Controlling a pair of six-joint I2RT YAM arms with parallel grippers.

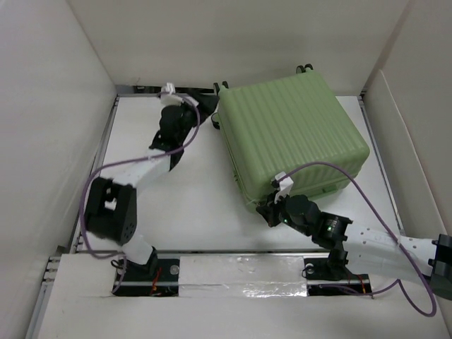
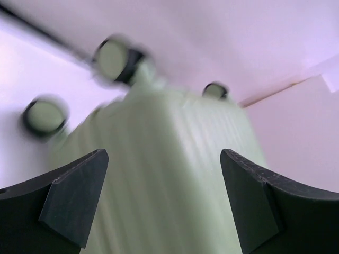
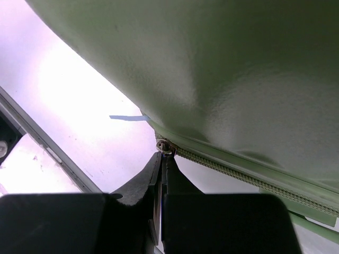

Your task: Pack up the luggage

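The pale green luggage is lying closed on the white counter, toward its far right. The left hand is hovering wide open and empty near the wheels, while the right hand is pinching the zipper pull at the near-left corner, fingers pressed tight.

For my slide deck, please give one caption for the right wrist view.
Right tool, shut, with its tips at the zipper slider of the pale green luggage.
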